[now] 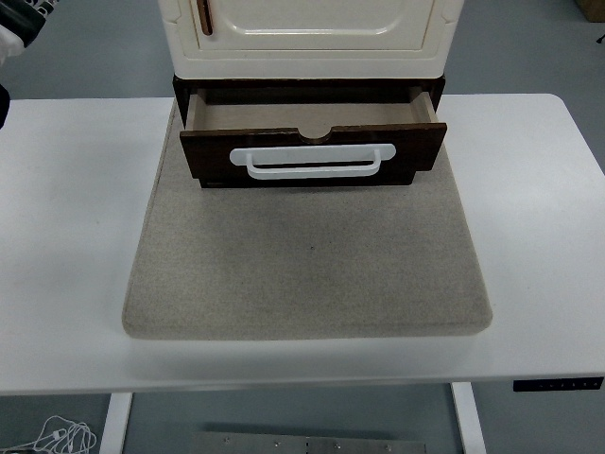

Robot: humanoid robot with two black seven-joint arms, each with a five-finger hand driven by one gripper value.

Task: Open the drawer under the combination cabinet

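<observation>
White table [76, 236] carries a grey mat [307, 255] with the cabinet [307, 38] at its far edge. Left of the cabinet, something dark sits at the frame's edge; neither hand's state can be told. Under the cabinet, the drawer [312, 151] stands pulled out, white handle [312, 161] forward; task looks only just begun.

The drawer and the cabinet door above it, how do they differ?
The drawer is dark brown wood; the cabinet door is glossy cream. The drawer is pulled out and looks empty; the door is closed. The drawer's handle is a wide white bar; the door's handle is a small brown upright one.
</observation>
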